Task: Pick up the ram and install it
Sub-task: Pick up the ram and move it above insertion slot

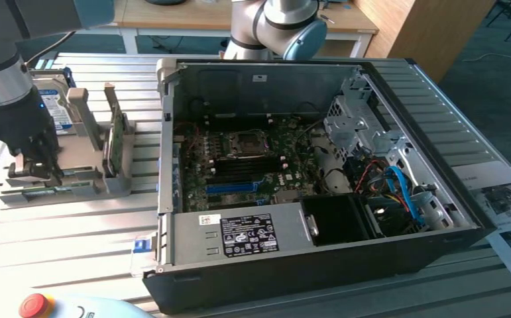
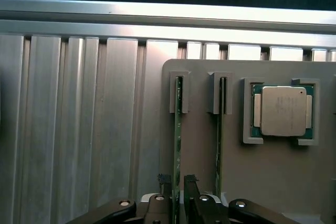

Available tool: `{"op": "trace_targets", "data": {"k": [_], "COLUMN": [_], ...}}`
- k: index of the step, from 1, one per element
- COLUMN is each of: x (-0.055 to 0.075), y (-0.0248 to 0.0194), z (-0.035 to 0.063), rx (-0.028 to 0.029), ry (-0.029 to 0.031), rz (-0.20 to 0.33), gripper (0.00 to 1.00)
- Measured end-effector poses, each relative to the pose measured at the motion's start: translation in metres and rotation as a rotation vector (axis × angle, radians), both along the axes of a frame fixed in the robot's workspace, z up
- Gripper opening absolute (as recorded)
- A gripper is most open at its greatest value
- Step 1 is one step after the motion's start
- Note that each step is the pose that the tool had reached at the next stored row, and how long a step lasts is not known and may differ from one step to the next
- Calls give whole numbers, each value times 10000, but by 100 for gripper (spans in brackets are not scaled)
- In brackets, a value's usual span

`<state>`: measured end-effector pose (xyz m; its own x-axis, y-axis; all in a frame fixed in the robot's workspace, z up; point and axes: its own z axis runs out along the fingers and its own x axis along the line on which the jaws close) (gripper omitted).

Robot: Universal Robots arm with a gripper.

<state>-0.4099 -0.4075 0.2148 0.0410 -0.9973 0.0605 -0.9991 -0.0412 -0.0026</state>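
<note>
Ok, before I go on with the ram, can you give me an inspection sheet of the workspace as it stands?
Surface: slatted metal table, carrying the open computer case and a grey parts holder.
Job's things: ram on edge in its holder slot, not yet lifted; second stick in the next slot.
Clutter: processor in its holder pocket; hard drive; red stop button; papers at the exterior view's right.
Grippers: gripper open, one finger either side of the ram.
Cables: blue cable and other wires inside the case.
Surroundings: wooden desk behind the table.
</note>
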Motion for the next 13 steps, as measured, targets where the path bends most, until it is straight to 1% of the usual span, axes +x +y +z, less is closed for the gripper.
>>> {"op": "trace_targets", "data": {"k": [13], "x": [1], "y": [0], "z": [-49], "rx": [-16], "ry": [-1], "rz": [22], "gripper": [24]}}
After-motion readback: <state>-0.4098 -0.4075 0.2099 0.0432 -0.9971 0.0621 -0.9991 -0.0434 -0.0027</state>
